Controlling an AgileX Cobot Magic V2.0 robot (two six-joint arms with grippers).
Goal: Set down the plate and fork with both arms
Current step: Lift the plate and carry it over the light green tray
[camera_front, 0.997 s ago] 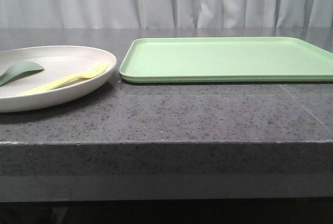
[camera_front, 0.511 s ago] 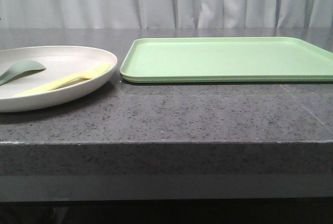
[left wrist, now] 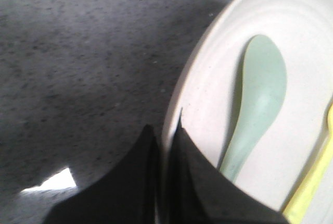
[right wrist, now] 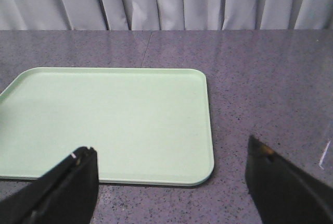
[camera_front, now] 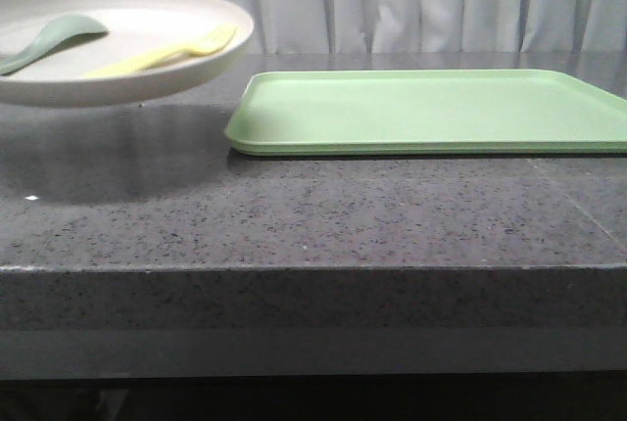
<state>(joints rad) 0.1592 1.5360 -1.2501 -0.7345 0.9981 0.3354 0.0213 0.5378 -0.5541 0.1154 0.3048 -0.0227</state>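
Note:
The cream plate (camera_front: 137, 73) hangs in the air above the left of the counter, clear of the surface. The pale-yellow fork (camera_front: 162, 53) lies in it beside a grey-green spoon (camera_front: 49, 37). In the left wrist view my left gripper (left wrist: 165, 138) is shut on the plate's rim (left wrist: 192, 94), one finger outside and one inside; the spoon (left wrist: 257, 104) and the fork's handle (left wrist: 312, 182) lie just beyond. My right gripper (right wrist: 171, 153) is open and empty, over the counter at the near right corner of the tray. Neither gripper shows in the front view.
A flat light-green tray (camera_front: 431, 108) lies on the dark speckled counter (camera_front: 313, 215) to the right of the plate; it also shows in the right wrist view (right wrist: 104, 120). A grey curtain hangs behind. The counter's front edge runs across the front view.
The plate, with fork and spoon in it, has risen off the counter and shifted slightly to the right. The tray has not moved.

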